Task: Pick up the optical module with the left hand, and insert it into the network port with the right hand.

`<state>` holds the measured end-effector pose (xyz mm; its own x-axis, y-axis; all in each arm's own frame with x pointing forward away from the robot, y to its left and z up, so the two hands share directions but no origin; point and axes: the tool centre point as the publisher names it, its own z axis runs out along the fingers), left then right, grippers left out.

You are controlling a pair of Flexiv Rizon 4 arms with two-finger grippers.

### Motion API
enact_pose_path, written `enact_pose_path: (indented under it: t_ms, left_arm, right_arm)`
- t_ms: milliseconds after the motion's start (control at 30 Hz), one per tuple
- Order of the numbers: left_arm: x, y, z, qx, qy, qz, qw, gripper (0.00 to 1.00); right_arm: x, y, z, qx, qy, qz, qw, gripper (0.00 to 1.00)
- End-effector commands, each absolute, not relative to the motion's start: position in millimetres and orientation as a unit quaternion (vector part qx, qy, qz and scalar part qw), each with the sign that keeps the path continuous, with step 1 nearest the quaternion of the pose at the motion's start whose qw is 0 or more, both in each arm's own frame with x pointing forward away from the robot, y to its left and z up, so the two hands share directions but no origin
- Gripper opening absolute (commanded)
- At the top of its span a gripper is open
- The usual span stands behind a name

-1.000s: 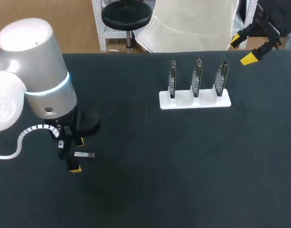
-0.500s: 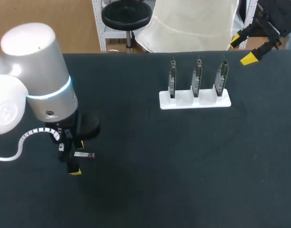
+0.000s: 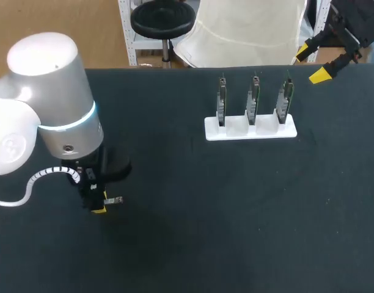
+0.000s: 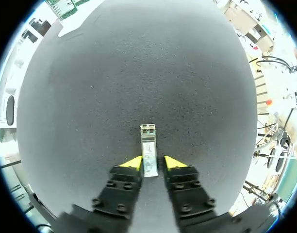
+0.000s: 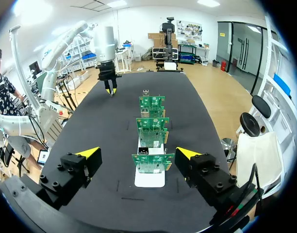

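The optical module [image 4: 149,150], a small silver metal bar, lies flat on the black table between the yellow tips of my left gripper [image 4: 153,163]. The jaws have narrowed onto its rear half, still closing in from both sides. From above, the module's end [image 3: 116,199] pokes out to the right of my left gripper [image 3: 99,205] at the table's left. Three upright green boards with network ports [image 3: 253,99] stand in a white holder [image 3: 250,130] at the back right. My right gripper [image 3: 311,63] hangs open above the table's far right edge, looking along the row of boards [image 5: 152,162].
The white holder [image 5: 149,179] sits just ahead of my right gripper [image 5: 139,154], its boards one behind another. Black tabletop [image 3: 236,213] stretches between the holder and the left arm [image 5: 106,46], which stands at the far end.
My left gripper is closing from wide open onto the module and has sunk slightly. The right arm has stayed where it was.
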<state>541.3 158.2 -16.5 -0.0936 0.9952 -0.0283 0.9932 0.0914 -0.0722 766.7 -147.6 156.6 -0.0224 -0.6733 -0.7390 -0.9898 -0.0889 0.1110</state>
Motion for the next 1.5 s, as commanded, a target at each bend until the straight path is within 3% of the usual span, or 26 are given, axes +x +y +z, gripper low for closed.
enact_pose_path:
  t_ms: [33,400,667,1000,1500]
  left_arm:
    - [544.8,157.2,-17.6,-0.67,-0.741,0.037,0.013,0.0]
    - [582.6,150.0,14.5,-0.63,-0.773,0.037,-0.056,0.0]
    - [648.0,135.4,58.2,-0.576,-0.796,0.08,-0.169,0.0]
    - [731.6,79.9,124.6,-0.566,-0.761,0.112,-0.296,0.0]
    - [779.0,-20.2,201.2,-0.555,-0.68,0.207,-0.433,0.0]
  right_arm:
    - [763.8,-147.0,156.5,-0.657,0.633,0.331,0.239,1.0]
    - [763.8,-147.0,156.5,-0.657,0.633,0.331,0.239,1.0]
    - [763.8,-147.0,156.5,-0.657,0.633,0.331,0.239,1.0]
    - [763.8,-147.0,156.5,-0.657,0.633,0.331,0.239,1.0]
    - [763.8,-147.0,156.5,-0.657,0.633,0.331,0.239,1.0]
